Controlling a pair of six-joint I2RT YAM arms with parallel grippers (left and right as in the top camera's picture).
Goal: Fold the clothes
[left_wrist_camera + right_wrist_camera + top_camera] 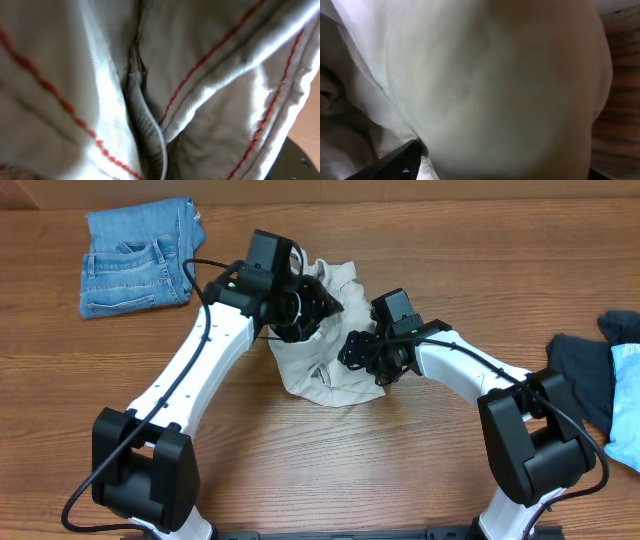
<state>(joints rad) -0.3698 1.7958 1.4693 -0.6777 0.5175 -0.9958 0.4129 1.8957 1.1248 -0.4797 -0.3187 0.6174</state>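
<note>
The cream-beige shorts [322, 372] lie crumpled in a heap at the middle of the table. My left gripper [305, 308] is pushed into the heap's upper left side, and its jaws are hidden by cloth. The left wrist view holds mostly folds of the shorts [210, 100] with red stitching. From the right, my right gripper [362, 352] presses against the heap. In its wrist view one black finger [395, 165] shows at the lower left, with pale cloth [495, 85] bulging across the wide gap between the jaws.
Folded blue denim [135, 270] lies at the back left. A dark piece [585, 370] and a light-blue piece [625, 405] sit at the right edge. Bare wood table [330, 470] lies in front of the heap.
</note>
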